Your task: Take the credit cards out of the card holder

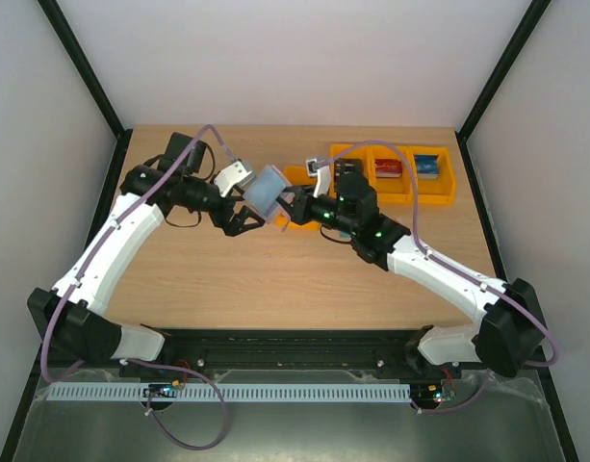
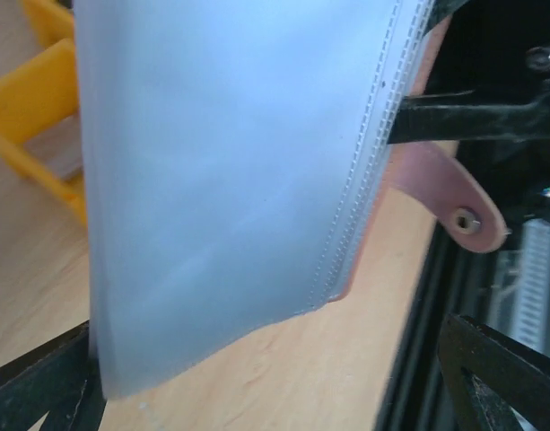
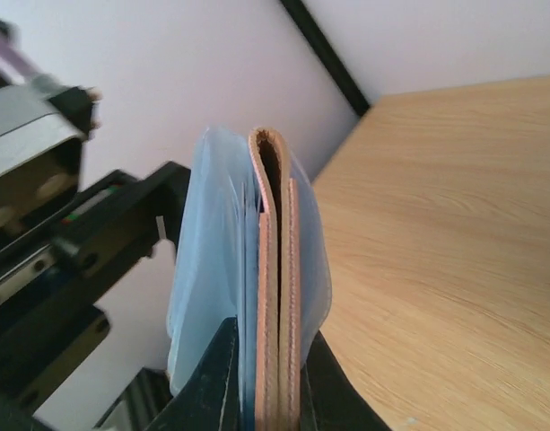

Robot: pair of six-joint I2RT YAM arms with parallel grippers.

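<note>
1. From above: the right gripper (image 1: 281,205) pinched the single card holder (image 1: 269,189) in the air over the table (image 1: 227,279). The left gripper (image 1: 246,223), jaws spread, hung with the holder just beyond its fingertips. Behind the right gripper stood a row of orange bins (image 1: 439,192), one holding a red item (image 1: 387,168) and one a blue item (image 1: 425,164).
2. From the left wrist: both fingers (image 2: 41,391) stood wide apart, gripping nothing. A pale blue plastic sleeve (image 2: 221,180) filled the space ahead of them, with one snap tab (image 2: 463,211) at its right.
3. From the right wrist: two fingers (image 3: 212,386) pressed on the holder's near edge, and two blue sleeves flanked its leather. No credit card could be made out, so extraction appeared not yet begun. The next move would call for the left jaws to close on a card's edge and draw it clear while the right held firm.
</note>
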